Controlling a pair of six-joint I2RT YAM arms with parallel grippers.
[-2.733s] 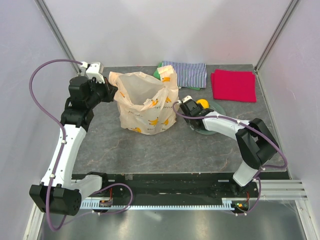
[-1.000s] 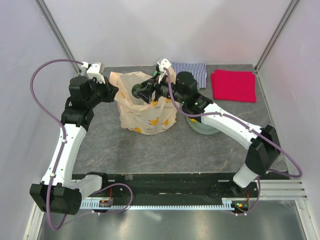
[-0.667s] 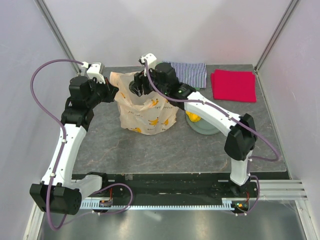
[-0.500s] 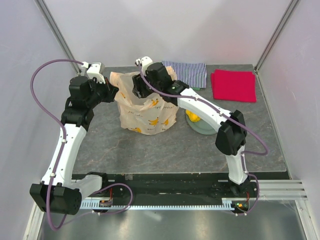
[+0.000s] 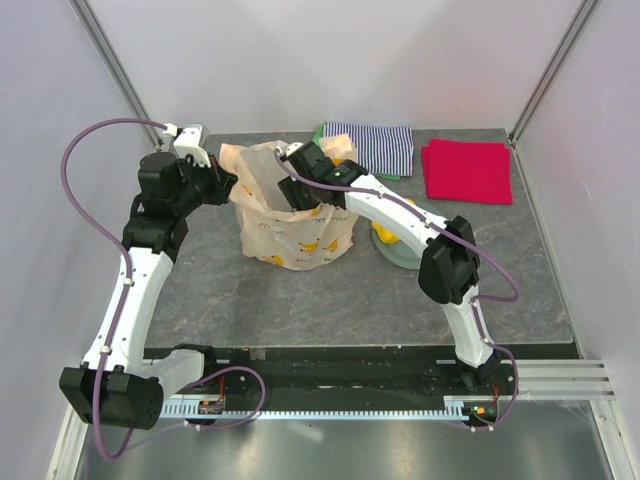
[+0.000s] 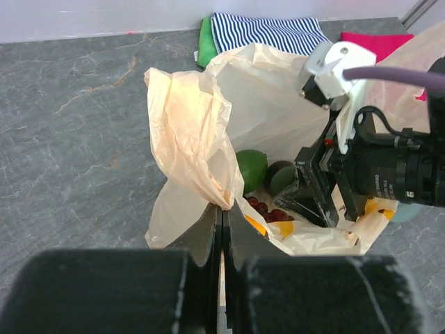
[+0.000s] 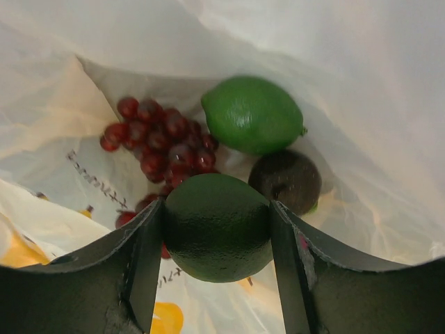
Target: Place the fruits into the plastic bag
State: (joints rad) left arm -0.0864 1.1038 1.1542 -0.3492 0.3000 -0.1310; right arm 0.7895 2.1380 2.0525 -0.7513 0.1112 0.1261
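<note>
The plastic bag (image 5: 290,230) stands open on the desk (image 5: 300,295), left of centre toward the far edge. The left fingers (image 6: 206,236) are pressed together, pinching the bag's rim. The right fingers (image 7: 142,261) reach down inside the bag, clamped on a round dark green fruit (image 7: 217,226) above a lime (image 7: 252,115), a grape bunch (image 7: 156,139) and an avocado (image 7: 285,181). A yellow fruit (image 5: 384,236) sits on the plate (image 5: 412,260) beside the bag

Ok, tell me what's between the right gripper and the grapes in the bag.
A dark green fruit, gripped by the right gripper, overlaps the grape bunch in the right wrist view.
</note>
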